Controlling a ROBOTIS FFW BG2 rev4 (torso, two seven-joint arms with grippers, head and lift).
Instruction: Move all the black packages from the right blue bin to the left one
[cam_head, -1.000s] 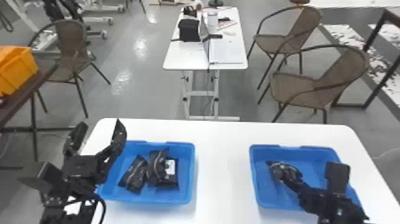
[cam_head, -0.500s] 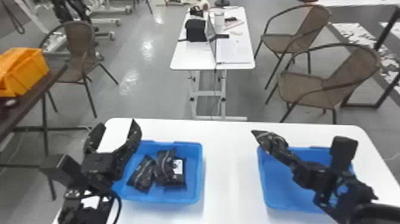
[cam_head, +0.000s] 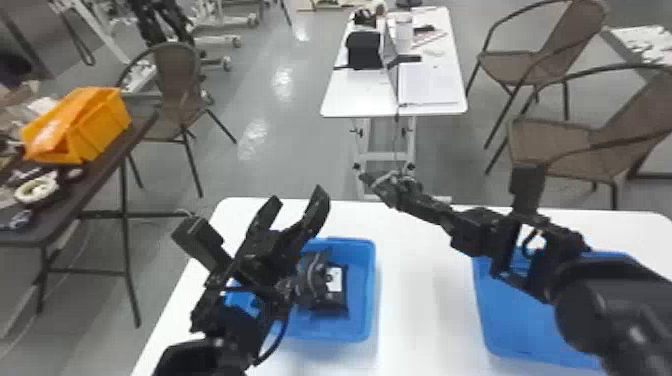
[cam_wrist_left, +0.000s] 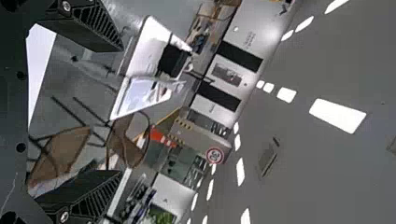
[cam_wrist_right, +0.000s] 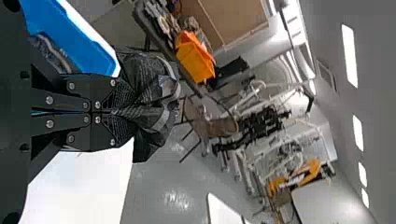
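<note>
To the left of the left pincer (cam_head: 297, 199), a dark table (cam_head: 100, 172) holds an orange bin (cam_head: 102, 122). The left pincer is released, its two fingers spread apart above the near side of the left blue bin (cam_head: 359, 300). Inside that bin, below and to the right of this pincer, black packages (cam_head: 336, 301) lie close together, one with a white label (cam_head: 334, 280). Farther off, between the two pincers, stands a white table (cam_head: 360, 95) with papers (cam_head: 427, 90) on it. The right pincer (cam_head: 417, 201) is clenched on a black package (cam_head: 387, 184), holding it up above the white desk (cam_head: 415, 310), between the bins. Below and to the right of the right pincer sits the right blue bin (cam_head: 525, 325), partly hidden by the arm. Two brown chairs (cam_head: 555, 145) stand beyond, to that pincer's right.
</note>
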